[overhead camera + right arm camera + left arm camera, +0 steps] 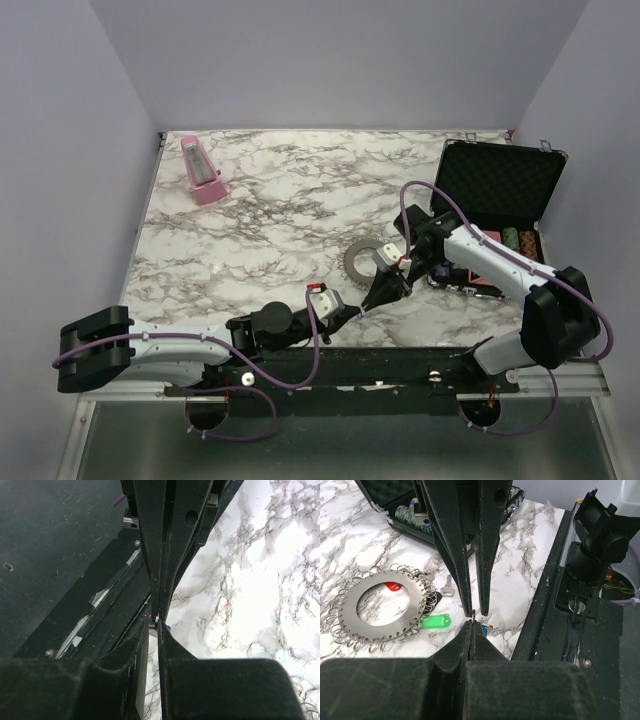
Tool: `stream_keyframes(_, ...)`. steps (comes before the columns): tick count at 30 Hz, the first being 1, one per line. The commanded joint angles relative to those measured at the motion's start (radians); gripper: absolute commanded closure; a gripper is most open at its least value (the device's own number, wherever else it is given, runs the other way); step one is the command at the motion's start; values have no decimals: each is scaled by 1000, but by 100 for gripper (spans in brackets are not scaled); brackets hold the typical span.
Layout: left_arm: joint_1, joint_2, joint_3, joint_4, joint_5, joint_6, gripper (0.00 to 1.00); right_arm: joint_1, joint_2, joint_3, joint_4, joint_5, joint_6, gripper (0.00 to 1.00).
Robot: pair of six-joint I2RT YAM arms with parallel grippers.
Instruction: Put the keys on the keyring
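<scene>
The keyring (365,262) (350,611), a flat grey toothed disc rimmed with small wire loops, lies on the marble. A green key (435,622) rests against its edge, a red key (393,586) shows through its hole, and a silver key (448,587) lies beside it. My left gripper (357,311) (471,624) is shut, with a thin metal sliver poking from its tips and a blue key (490,629) right at them. My right gripper (372,302) (476,613) (158,626) meets it tip to tip, its fingers a narrow gap apart on either side of that sliver.
An open black case (500,180) with foam lining and stacked chips (520,240) stands at the right, close behind the right arm. A pink object (203,170) sits at the back left. The black mounting rail (400,360) runs along the near table edge.
</scene>
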Motion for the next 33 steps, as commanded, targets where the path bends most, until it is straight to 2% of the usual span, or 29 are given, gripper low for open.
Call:
stream_keyframes(1,-4,9,4,26,-32,-11,100,20,7,-17,10,-29,1,80)
stream_keyframes(11,-4,5,3,19,-44,-15,100,24,7,-17,26,-23,10,81)
stream_keyframes(15,-6,8,4,20,-43,-18,100,24,9,-20,32,-23,13,88)
stream_keyframes(18,-6,8,4,19,-44,-18,100,24,9,-20,44,-24,26,98)
stream_keyframes(22,-4,5,1,19,-50,-29,100,24,4,-16,56,-18,56,100)
stream_keyframes(23,-4,-1,1,23,-52,-31,97,23,4,-13,62,-15,73,99)
stream_keyframes(24,-4,-9,-5,26,-58,-34,86,24,1,-12,66,-8,82,100)
stream_keyframes(25,-4,-24,-11,25,-66,-41,68,24,-4,-9,67,0,96,100)
stream_keyframes(26,-4,-41,-22,23,-72,-45,61,23,-7,-9,79,9,122,100)
stream_keyframes(30,-4,-184,-95,-7,-92,-54,39,-5,-48,-19,96,57,177,100)
stream_keyframes(33,-6,-345,-138,-133,-121,-57,27,-43,-89,-31,86,120,208,99)
